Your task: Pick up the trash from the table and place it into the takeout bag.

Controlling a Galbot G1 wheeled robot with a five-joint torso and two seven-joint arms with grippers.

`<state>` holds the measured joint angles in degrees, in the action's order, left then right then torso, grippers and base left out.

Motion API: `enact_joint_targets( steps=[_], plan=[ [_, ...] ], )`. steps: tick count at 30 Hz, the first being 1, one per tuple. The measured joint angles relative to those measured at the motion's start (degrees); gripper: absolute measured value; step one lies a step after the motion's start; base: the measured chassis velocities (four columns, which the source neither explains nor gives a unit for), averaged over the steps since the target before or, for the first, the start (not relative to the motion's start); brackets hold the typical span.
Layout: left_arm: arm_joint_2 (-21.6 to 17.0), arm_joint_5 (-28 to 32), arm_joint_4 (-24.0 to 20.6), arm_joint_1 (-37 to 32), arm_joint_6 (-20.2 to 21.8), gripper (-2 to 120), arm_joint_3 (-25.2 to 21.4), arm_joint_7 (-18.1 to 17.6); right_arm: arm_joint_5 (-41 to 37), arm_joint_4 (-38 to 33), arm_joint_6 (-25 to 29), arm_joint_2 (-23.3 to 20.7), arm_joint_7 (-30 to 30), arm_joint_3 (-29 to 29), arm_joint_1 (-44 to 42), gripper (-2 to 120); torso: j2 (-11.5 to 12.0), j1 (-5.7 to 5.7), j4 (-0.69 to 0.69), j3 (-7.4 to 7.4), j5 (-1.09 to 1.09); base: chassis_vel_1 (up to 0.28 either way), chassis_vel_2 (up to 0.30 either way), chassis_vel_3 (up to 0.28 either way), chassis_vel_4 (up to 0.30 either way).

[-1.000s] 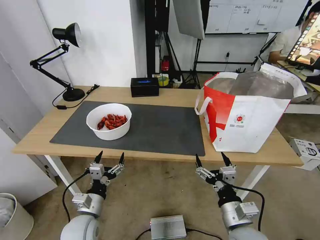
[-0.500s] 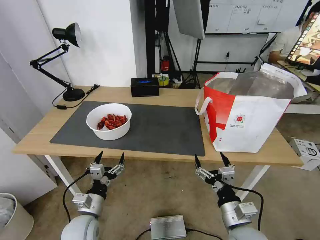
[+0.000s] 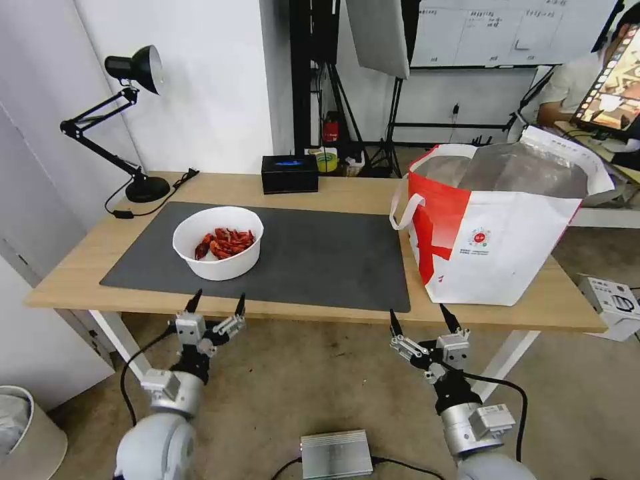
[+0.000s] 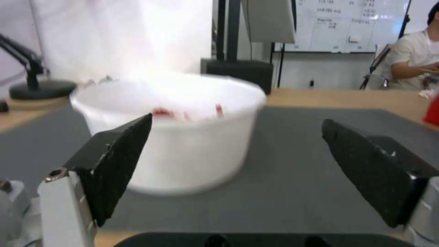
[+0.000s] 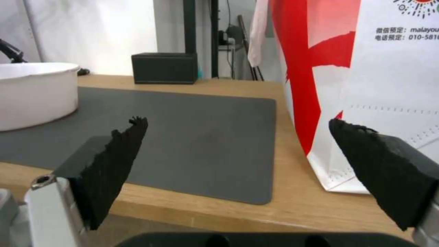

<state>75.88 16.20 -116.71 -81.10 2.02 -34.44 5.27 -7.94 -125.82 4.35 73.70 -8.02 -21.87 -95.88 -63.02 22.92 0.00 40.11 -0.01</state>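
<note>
My left gripper (image 3: pixel 217 303) is spread wide, empty, bowl (image 3: pixel 218 242) just ahead of its tips. Right gripper (image 3: pixel 420 318) likewise splayed, takeout bag (image 3: pixel 497 227) ahead by its outer jaw.

White bowl (image 3: pixel 218 251), red shells (image 3: pixel 225 243) inside. Dark grey mat (image 3: pixel 313 260) on light-wood table (image 3: pixel 360 190). Bag (image 3: pixel 490 230): red-and-white, silver lining, probably red round logo. My fingertips (image 3: pixel 195 301) black.

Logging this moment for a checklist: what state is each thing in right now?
White round bowl of red crayfish shells: upright on the dark grey mat.
Red-and-white insulated takeout bag: standing open.
Left gripper: open, empty, before the bowl.
Right gripper: open, empty, at the table's near edge.
</note>
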Motion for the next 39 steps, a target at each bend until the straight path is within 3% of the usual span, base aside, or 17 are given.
enact_joint_targets(
  steps=[3,6,8,10,14,15,18,23,26,27,29,33,39],
  plan=[
    [-2.7,2.3,-1.1,1.5,2.9,100,-0.7,-1.9,0.0,0.0,0.0,0.0,0.0,0.0,0.0,99,0.0,0.00,-0.01,0.00,0.00,0.000,0.000,0.000,0.000],
    [-8.9,7.5,-4.1,3.4,9.2,100,-3.3,-5.5,0.0,0.0,0.0,0.0,0.0,0.0,0.0,99,0.0,0.00,0.01,0.00,0.01,0.000,0.000,0.000,0.000],
    [-10.5,8.5,-4.2,4.2,10.8,100,-3.6,-6.0,0.0,0.0,0.0,0.0,0.0,0.0,0.0,99,0.0,-0.01,0.03,0.00,0.01,0.000,0.000,0.000,0.000],
    [-14.5,11.1,-3.4,7.6,14.7,100,-3.2,-7.2,0.0,0.0,0.0,0.0,0.0,0.0,0.0,99,0.0,0.00,0.01,0.00,0.01,0.000,0.000,0.000,0.000],
    [-18.8,15.7,-0.6,13.5,19.6,100,-0.3,-9.4,0.0,0.0,0.0,0.0,0.0,0.0,0.0,99,0.0,0.00,0.00,0.00,0.00,0.000,0.000,0.000,0.000],
    [-18.8,15.7,-0.6,13.5,19.6,100,-0.3,-9.4,0.0,0.0,0.0,0.0,0.0,0.0,0.0,99,0.0,0.00,0.00,0.00,0.00,0.000,0.000,0.000,0.000],
    [-21.0,21.0,2.2,18.7,25.8,100,2.3,-11.9,0.0,0.0,0.0,0.0,0.0,0.0,0.0,99,0.0,0.00,0.00,0.01,0.00,0.000,0.000,0.000,0.000],
    [-22.5,26.3,4.8,23.4,31.0,100,4.2,-13.7,0.0,0.0,0.0,0.0,-0.1,0.0,0.0,99,0.0,0.00,0.00,0.01,0.01,0.000,0.000,0.000,0.000],
    [-23.6,32.6,8.0,29.5,37.5,100,6.1,-17.5,0.0,0.0,0.0,0.0,-0.1,0.0,0.0,99,0.0,0.00,0.00,0.00,0.01,0.000,0.000,0.000,0.000],
    [-23.6,32.6,8.0,29.5,37.5,100,6.1,-17.5,0.0,0.0,0.0,0.0,-0.1,0.0,0.0,99,0.0,0.00,0.00,0.00,0.01,0.000,0.000,0.000,0.000],
    [-24.0,37.1,10.8,33.9,40.3,100,7.7,-20.7,0.0,0.0,0.0,0.0,-0.1,0.0,0.0,99,0.0,0.00,0.01,0.01,0.00,0.000,0.000,0.000,0.000],
    [-25.0,42.9,14.6,39.3,40.8,100,10.2,-24.4,0.0,0.0,0.0,0.0,-0.1,0.0,0.0,99,0.0,0.00,0.00,0.01,0.01,0.000,0.000,0.000,0.000],
    [-26.0,44.3,19.5,43.4,40.8,100,14.1,-24.9,0.0,0.0,0.0,0.0,-0.1,0.0,0.0,99,0.0,0.00,0.01,0.00,0.01,0.000,0.000,0.000,0.000]
  ],
)
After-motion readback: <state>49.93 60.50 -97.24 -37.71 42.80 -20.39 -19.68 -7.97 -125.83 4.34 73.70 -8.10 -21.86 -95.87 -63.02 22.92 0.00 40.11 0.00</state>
